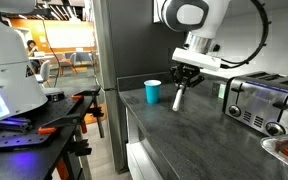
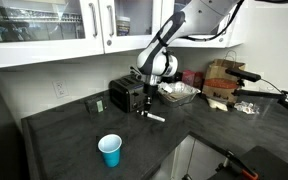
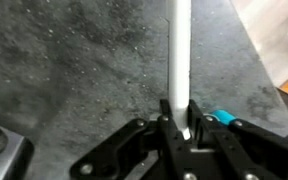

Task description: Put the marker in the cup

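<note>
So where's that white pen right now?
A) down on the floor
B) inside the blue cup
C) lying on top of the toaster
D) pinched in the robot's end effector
D: the wrist view shows the marker clamped between the fingers of the end effector, while the cup stands apart on the counter with nothing sticking out of it.

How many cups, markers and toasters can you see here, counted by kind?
Cups: 1, the blue cup
Markers: 1, the marker, gripped in the claw
Toasters: 1, the silver toaster
Total: 3
</note>
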